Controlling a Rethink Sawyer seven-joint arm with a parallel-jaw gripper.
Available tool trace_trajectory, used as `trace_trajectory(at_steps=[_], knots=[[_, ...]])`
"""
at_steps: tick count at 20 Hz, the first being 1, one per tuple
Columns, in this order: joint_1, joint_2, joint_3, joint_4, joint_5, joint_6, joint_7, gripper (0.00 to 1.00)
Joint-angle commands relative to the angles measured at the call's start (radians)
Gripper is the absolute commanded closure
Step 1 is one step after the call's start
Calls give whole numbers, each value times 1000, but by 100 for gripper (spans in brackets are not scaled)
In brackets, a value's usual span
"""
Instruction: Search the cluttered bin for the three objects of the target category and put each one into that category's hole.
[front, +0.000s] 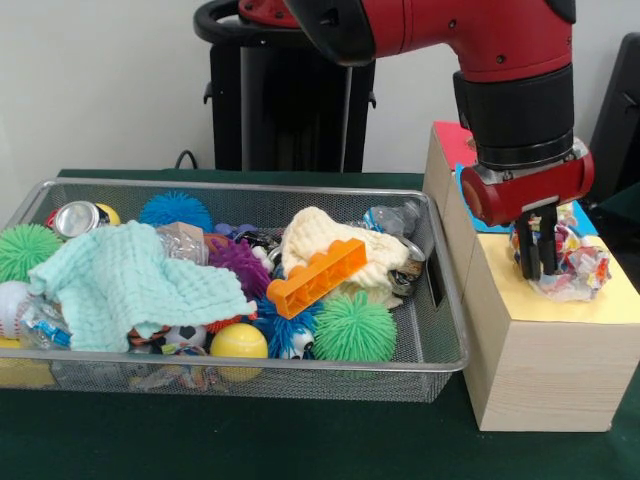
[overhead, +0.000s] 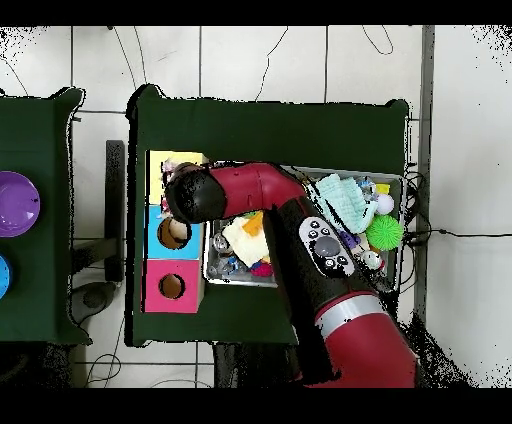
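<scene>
Over the wooden box (front: 545, 350), your gripper (front: 536, 268) grasps a crumpled wrapper (front: 575, 265) above the yellow section, probably to drop it into that hole.

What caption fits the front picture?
Red robot claw holds crumpled wrapper over wooden box beside toy-filled bin.

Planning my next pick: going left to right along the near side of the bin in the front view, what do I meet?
Mint cloth → yellow ball → orange toy brick → green spiky ball → wooden box, where the gripper holds a crumpled wrapper.
</scene>
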Motion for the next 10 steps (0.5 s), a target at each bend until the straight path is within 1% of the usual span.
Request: trace_trajectory(at_steps=[1, 6, 10], knots=[[-5, 23, 61, 100, 38, 175, -22, 100], [31, 35, 46, 60, 53, 197, 8, 100], [55, 48, 16, 42, 50, 212, 24, 100]])
